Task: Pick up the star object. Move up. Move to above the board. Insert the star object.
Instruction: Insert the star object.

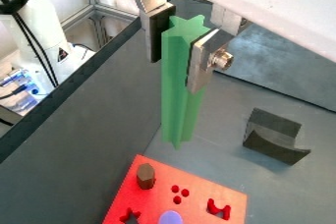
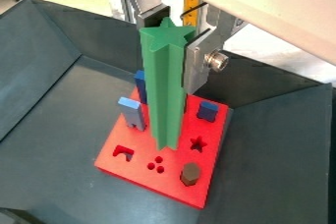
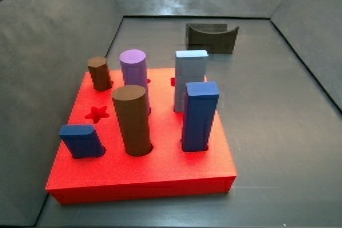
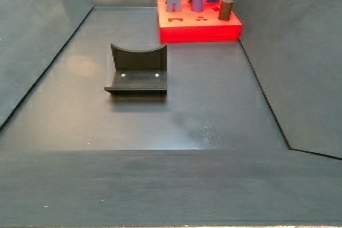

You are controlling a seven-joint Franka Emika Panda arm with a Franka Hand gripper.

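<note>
So the gripper (image 1: 182, 43) is up in the air above the bin floor, clamped on the upper end of the star object (image 1: 179, 85), the tall green rod; in both wrist views you can see the silver plates pressed flat against its sides, with the star-shaped end sitting between them (image 2: 168, 56); the rod hangs straight down and its lower tip isn't touching anything. In a wrist view the tip shows over the board (image 2: 164, 149), the flat red block, close to the blue post (image 2: 133, 112) and with the star-shaped hole (image 2: 198, 144) off to one side; whether it's lined up with that hole, I can't tell. Neither side view catches the gripper or the rod at all; they just show the board (image 3: 147, 172) on the floor carrying its brown cylinder (image 3: 130, 120), purple peg (image 3: 132, 67) and blue posts (image 3: 199, 115); the dark curved block (image 4: 136, 70) sits on the floor well apart from the board (image 4: 201, 28).
</note>
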